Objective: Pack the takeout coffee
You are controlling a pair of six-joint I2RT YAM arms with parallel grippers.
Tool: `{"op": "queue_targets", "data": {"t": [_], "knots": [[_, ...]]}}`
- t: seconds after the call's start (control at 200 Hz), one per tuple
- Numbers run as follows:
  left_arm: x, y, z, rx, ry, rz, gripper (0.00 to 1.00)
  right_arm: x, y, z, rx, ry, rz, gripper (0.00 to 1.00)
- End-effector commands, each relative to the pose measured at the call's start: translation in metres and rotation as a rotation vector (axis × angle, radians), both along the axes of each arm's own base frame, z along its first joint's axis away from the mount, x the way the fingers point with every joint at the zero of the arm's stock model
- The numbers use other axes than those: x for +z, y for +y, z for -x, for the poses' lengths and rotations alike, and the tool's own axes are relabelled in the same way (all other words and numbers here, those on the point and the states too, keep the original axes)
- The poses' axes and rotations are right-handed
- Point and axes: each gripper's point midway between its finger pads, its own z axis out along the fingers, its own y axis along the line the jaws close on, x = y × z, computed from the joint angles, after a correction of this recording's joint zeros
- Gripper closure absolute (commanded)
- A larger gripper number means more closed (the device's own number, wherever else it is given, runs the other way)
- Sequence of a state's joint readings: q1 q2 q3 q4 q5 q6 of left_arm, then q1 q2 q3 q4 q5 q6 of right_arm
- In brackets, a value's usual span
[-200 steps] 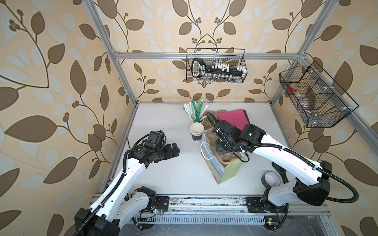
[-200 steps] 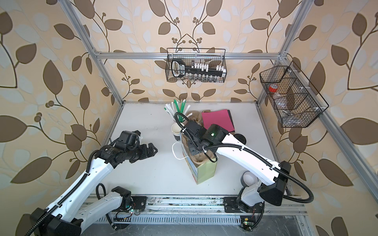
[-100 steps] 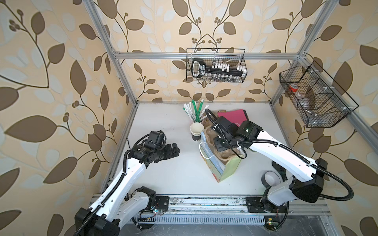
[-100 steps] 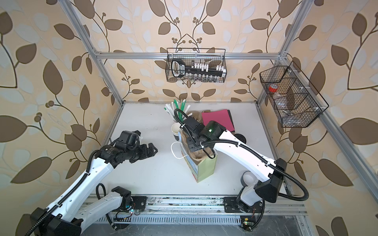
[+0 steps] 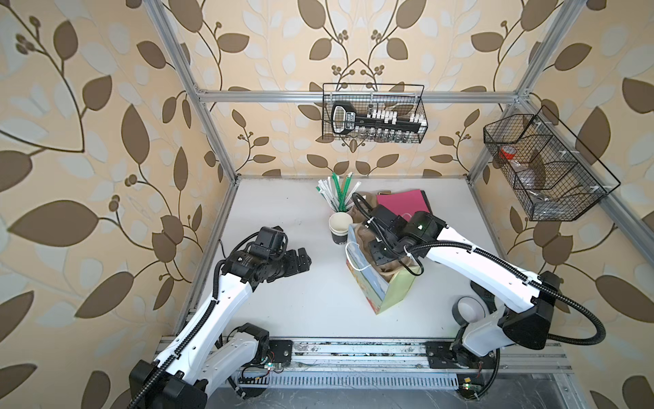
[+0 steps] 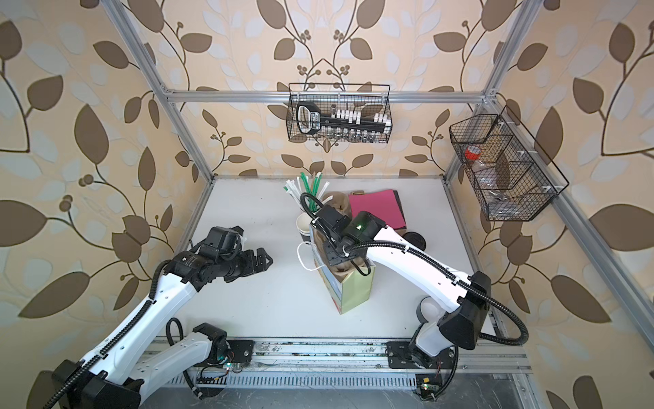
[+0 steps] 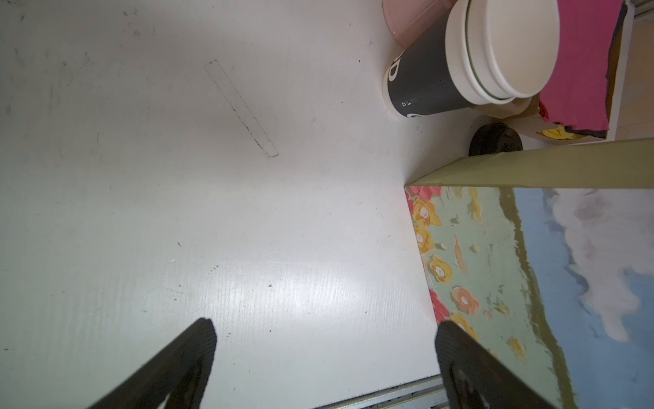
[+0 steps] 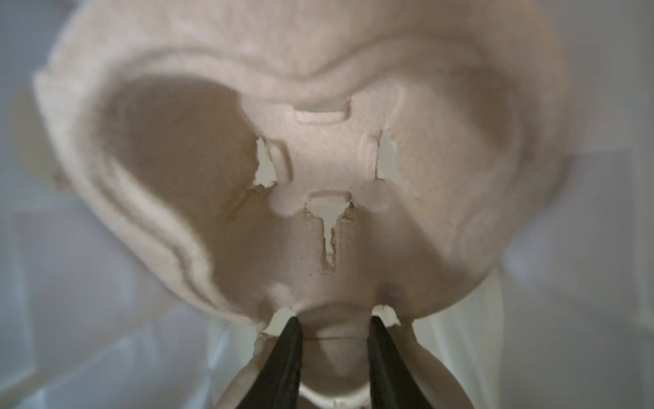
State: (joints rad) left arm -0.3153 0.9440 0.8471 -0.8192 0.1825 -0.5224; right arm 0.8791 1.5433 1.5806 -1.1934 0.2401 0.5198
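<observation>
The takeout coffee cups are in view. A green gift bag with a flower print stands open at mid-table. My right gripper reaches down into it. It is shut on the middle ridge of a brown moulded cup carrier, whose wells are empty. My left gripper hovers over the bare table to the left of the bag. Its jaws are wide open with nothing between them.
Stacked lidless cups stand just behind the bag, with a holder of straws further back. A pink pad lies behind the right arm, a loose black lid beside it. Wire baskets hang on the walls.
My right gripper has moved left and further down into the bag with the carrier in it. The left arm has not moved.
</observation>
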Motion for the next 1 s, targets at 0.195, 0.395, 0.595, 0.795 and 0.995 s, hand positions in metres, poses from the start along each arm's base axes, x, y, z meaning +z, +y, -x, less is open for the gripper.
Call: {"op": "queue_targets", "data": {"t": [0.195,0.395,0.595,0.795,0.995], "knots": [[0.004,-0.001,0.002,-0.022,-0.012,-0.006,0.01,-0.022,-0.007,-0.007,-0.003,0.034,0.058,0.7],[0.005,-0.002,0.002,-0.023,-0.012,-0.004,0.01,-0.027,-0.014,-0.004,-0.006,0.051,0.078,0.7],[0.005,-0.001,0.002,-0.023,-0.014,-0.006,0.01,-0.007,-0.016,-0.005,-0.01,0.021,0.052,0.7],[0.005,-0.002,0.002,-0.024,-0.013,-0.005,0.01,0.026,-0.01,-0.006,-0.008,-0.013,-0.011,0.7],[0.006,-0.001,0.002,-0.022,-0.017,-0.004,0.01,0.003,-0.011,-0.005,0.004,0.014,0.027,0.69]]}}
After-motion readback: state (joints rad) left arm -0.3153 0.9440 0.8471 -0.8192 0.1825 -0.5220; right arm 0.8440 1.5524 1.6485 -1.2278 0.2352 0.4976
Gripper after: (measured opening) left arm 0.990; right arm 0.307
